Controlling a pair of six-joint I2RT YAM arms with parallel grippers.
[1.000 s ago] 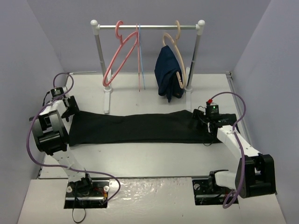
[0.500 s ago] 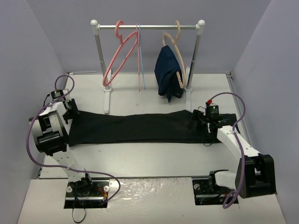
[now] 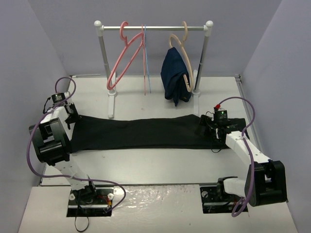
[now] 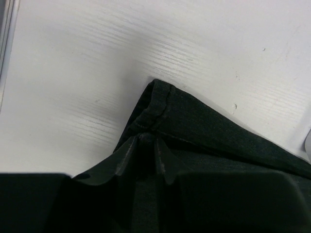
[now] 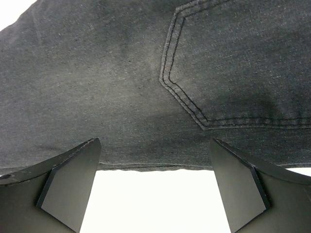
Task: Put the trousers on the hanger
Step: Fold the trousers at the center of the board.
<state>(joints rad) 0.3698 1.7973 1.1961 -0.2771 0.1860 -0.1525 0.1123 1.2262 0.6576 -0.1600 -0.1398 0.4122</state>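
The black trousers (image 3: pixel 141 132) lie flat across the table, stretched from left to right. My left gripper (image 3: pixel 72 116) is at their left end. In the left wrist view it (image 4: pixel 146 141) is shut on a pinched fold of the hem corner (image 4: pixel 158 109). My right gripper (image 3: pixel 210 127) is at the right end, at the waist. There it (image 5: pixel 154 141) stands open, with both fingers over the trousers' edge (image 5: pixel 146 162) below a stitched pocket (image 5: pixel 233 58). The salmon-pink hanger (image 3: pixel 124 58) hangs empty on the rail, left of middle.
The rail (image 3: pixel 153 28) stands at the back on two white posts. A navy-blue garment (image 3: pixel 174 80) hangs from a tan hanger (image 3: pixel 185 63) on its right side. A thin light-blue hanger (image 3: pixel 147 63) hangs mid-rail. Purple walls enclose the white table (image 3: pixel 160 160).
My left gripper has shut on the trousers' left corner and edged slightly left. The right arm and the trousers have not moved.
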